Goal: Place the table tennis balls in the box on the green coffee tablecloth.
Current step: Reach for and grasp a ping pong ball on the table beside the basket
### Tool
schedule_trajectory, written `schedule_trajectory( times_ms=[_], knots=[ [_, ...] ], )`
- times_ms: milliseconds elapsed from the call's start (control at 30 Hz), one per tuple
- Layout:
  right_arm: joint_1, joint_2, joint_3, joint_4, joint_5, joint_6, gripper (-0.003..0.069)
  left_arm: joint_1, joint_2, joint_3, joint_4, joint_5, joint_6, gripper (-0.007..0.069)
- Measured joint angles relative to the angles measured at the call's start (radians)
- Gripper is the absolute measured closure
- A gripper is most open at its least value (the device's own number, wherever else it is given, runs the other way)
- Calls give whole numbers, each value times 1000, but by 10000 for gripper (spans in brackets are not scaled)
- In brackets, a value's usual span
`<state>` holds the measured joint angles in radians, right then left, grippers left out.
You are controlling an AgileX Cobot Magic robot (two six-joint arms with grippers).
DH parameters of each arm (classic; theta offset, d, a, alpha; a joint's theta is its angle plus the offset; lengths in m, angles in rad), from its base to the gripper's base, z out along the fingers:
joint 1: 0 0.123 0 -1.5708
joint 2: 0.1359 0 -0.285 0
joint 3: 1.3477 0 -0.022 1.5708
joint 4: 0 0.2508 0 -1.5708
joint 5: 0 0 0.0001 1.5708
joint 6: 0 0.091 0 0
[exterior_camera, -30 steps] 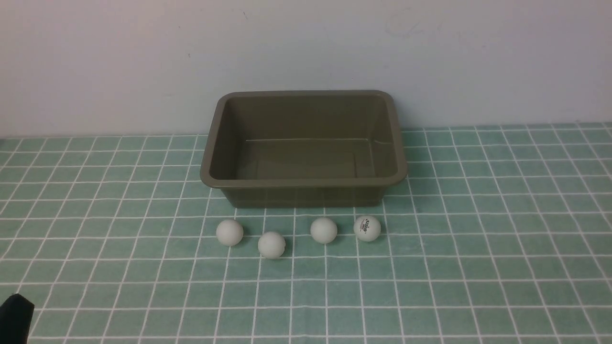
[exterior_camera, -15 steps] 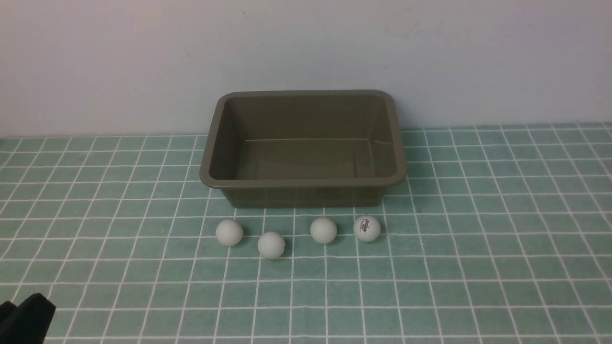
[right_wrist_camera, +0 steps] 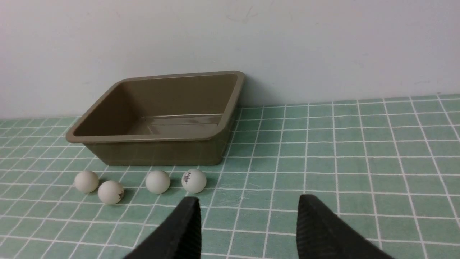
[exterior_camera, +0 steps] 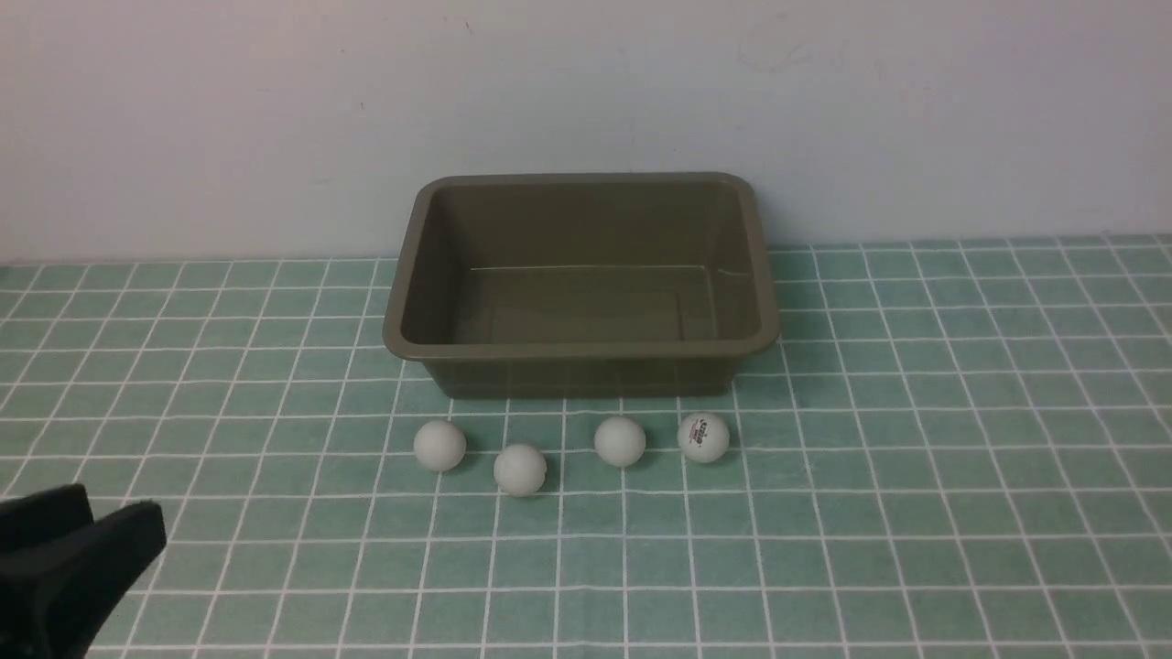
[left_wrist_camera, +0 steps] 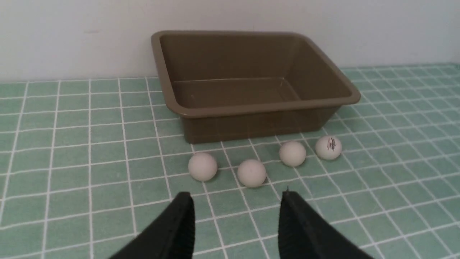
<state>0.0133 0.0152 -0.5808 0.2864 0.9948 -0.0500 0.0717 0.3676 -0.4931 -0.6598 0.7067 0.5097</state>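
Observation:
Several white table tennis balls lie in a loose row on the green coffee tablecloth, just in front of the box. From left to right they are a plain ball, a ball slightly nearer me, another plain ball and one with a printed logo. The olive-brown box is empty. My left gripper shows at the lower left, well short of the balls; in its wrist view the left gripper is open and empty. My right gripper is open and empty, out of the front view.
A plain pale wall stands right behind the box. The checked cloth runs on to both sides of the box and towards me from the balls.
My left gripper has come further into the front view from the lower left corner, moving up and to the right. Balls and box have not moved.

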Motion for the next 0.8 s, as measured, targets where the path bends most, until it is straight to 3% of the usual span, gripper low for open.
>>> schedule_trajectory(
  times_ms=[200,233,467,800],
  knots=[
    [0,0,0,98,2,-75,323,0,196,-93,0,24,210,297],
    [0,0,0,140,2,-110,323,0,255,-114,-18,28,294,265],
    [0,14,0,288,7,-270,323,0,485,-141,-245,11,618,128],
    [0,142,0,287,7,-317,323,0,715,-147,-367,-65,700,136]
  ],
)
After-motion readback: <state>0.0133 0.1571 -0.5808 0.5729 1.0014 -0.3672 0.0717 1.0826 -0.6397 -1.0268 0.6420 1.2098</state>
